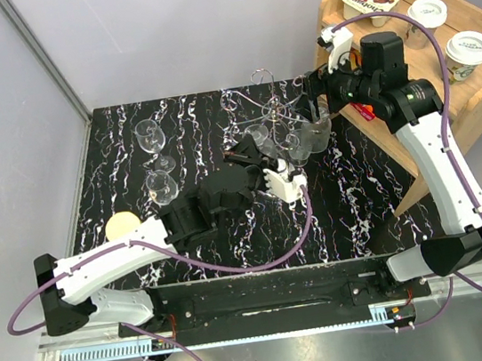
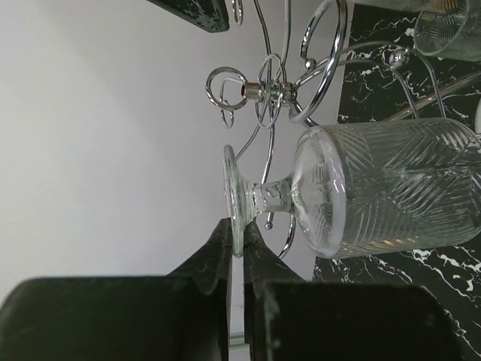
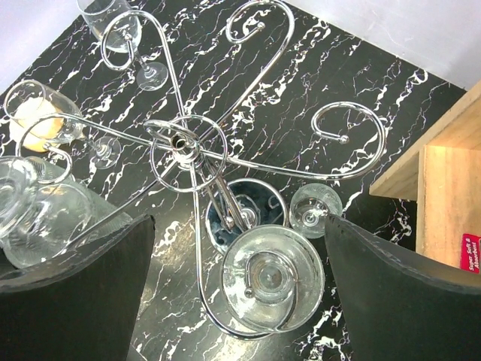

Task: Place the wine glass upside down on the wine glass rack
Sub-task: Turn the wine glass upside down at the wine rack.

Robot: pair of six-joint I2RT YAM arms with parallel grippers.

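- The surface [image 1: 359, 191] is a black slab with white marble veining. Pale grey walls [image 1: 157, 31] close it in.
- At its 2 o'clock corner stands a wooden stand [image 1: 481, 102] bearing lidded paper cups [image 1: 467, 50].
- Two loose glasses [image 1: 152, 137] stand upright toward 10 o'clock, and a tan disc [image 1: 123, 224] lies near 9 o'clock.
- The wine glass rack [image 1: 271, 109] stands a little toward 1 o'clock from the middle of the surface, between the two arms.
- The left tool [image 2: 239, 233] is closed narrowly on the rim of the wine glass's foot, so the wine glass [image 2: 391, 188] is held off the surface beside the rack.
- In the left wrist view the glass lies sideways, with its foot at the fingertips and its bowl running out toward 3 o'clock.
- The rack's hub is at 12 o'clock of the foot. A chrome wire crosses by the stem (whether it touches, I cannot tell).
- The glass is clear, with a flat round foot and a short stubby stem. The tall bowl is cut with a slanting herringbone pattern.
- The right tool [image 3: 239, 226] hangs above the rack with its fingers spread wide and nothing in them.
- In the right wrist view, at 5 o'clock of the hub, a hung glass [image 3: 274, 278] sits foot-up in a curled arm.
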